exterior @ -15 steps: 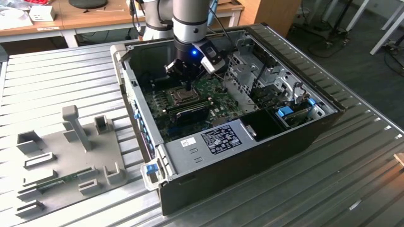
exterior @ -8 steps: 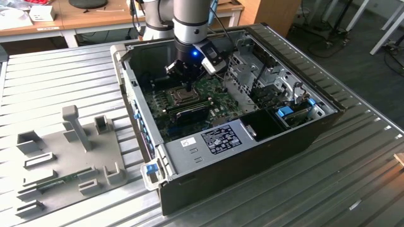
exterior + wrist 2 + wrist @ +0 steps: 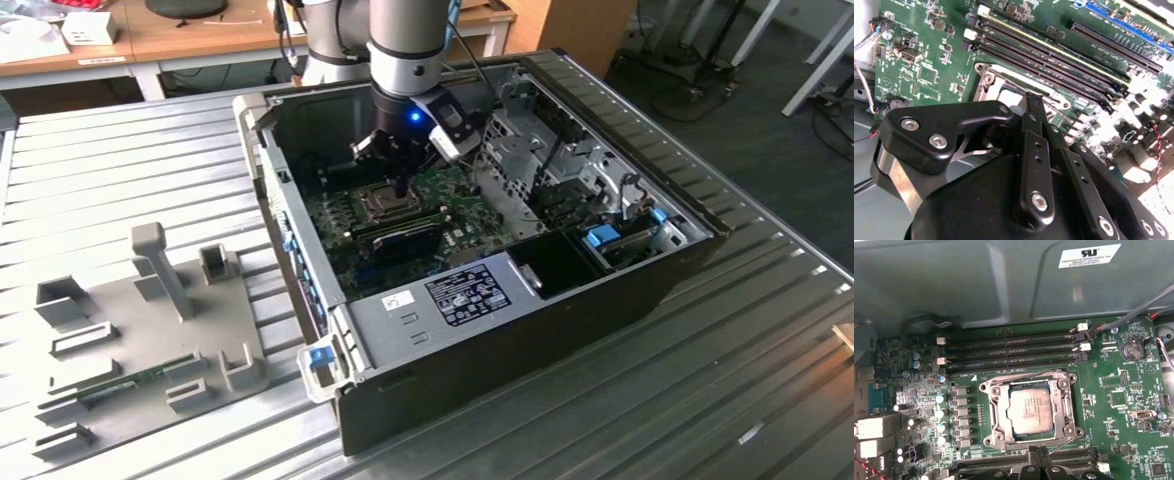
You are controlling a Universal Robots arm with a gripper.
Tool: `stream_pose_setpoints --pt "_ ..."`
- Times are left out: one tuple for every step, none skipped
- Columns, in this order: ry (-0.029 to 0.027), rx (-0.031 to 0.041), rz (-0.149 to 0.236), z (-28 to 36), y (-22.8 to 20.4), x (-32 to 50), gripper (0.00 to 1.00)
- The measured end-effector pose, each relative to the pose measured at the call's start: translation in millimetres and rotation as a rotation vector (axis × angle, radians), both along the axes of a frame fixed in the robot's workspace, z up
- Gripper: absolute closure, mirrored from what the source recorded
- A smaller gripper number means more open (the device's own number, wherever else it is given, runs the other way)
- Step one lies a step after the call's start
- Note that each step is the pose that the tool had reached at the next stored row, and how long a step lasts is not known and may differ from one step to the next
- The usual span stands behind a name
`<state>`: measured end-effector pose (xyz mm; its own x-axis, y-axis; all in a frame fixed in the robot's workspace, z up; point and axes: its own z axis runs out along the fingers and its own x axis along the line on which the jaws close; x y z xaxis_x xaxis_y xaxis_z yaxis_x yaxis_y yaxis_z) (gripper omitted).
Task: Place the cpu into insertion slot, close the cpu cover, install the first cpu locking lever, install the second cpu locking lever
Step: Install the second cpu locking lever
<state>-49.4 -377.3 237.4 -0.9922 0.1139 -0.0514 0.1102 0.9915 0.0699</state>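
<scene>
The cpu (image 3: 1029, 407), pale and silvery-tan, lies flat in the insertion slot (image 3: 388, 205) on the green board. The cpu cover (image 3: 996, 412), a silvery frame, lies down around the chip. One thin wire lever (image 3: 1019, 376) runs along the socket edge toward the memory slots. Another lever (image 3: 1061, 446) slants off the opposite corner, close to my fingertips. My gripper (image 3: 1038, 454) hovers just beside that socket edge, its black fingers (image 3: 1033, 150) pressed together with nothing between them. In the exterior view the gripper (image 3: 399, 188) reaches down into the open computer case. The fingers hide part of the socket (image 3: 989, 80) in the second wrist view.
Long dark memory slots (image 3: 1009, 347) flank the socket on two sides. Case walls (image 3: 274, 170) and a drive cage (image 3: 527, 150) hem in the board. Loose cables (image 3: 1134, 315) run near one corner. A grey fixture plate (image 3: 147, 330) lies on the ribbed metal table at the exterior view's left.
</scene>
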Motion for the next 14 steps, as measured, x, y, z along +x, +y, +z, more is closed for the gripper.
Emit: stream_pose_setpoints --pt "0.0001 0.0000 0.000 0.0 0.0 0.0 0.90" --pt "0.0001 -0.0001 0.000 0.0 0.0 0.0 0.90" --pt "0.0001 -0.0001 0.000 0.0 -0.3 0.0 0.90" --pt "0.0001 -0.0001 0.000 0.0 -0.6 0.0 0.90" --pt "0.0001 -0.0001 0.000 0.1 -0.6 0.0 0.90" --pt "0.0000 0.0000 0.000 0.1 -0.6 0.0 0.90" --pt "0.0001 -0.0001 0.000 0.3 -0.6 0.0 0.90" --pt "0.0002 -0.0003 0.000 0.7 -0.7 0.0 0.90" --pt "0.0001 -0.0002 0.000 1.0 -0.6 0.0 0.90" --pt "0.0000 0.0001 0.000 1.1 -0.6 0.0 0.90" --pt "0.0000 0.0001 0.000 1.1 -0.6 0.0 0.90" --pt "-0.0001 0.0002 0.000 1.1 -0.6 0.0 0.90" --pt "0.0001 -0.0001 0.000 1.2 -0.6 0.0 0.90" --pt "0.0001 0.0000 0.000 1.2 -0.6 0.0 0.90"
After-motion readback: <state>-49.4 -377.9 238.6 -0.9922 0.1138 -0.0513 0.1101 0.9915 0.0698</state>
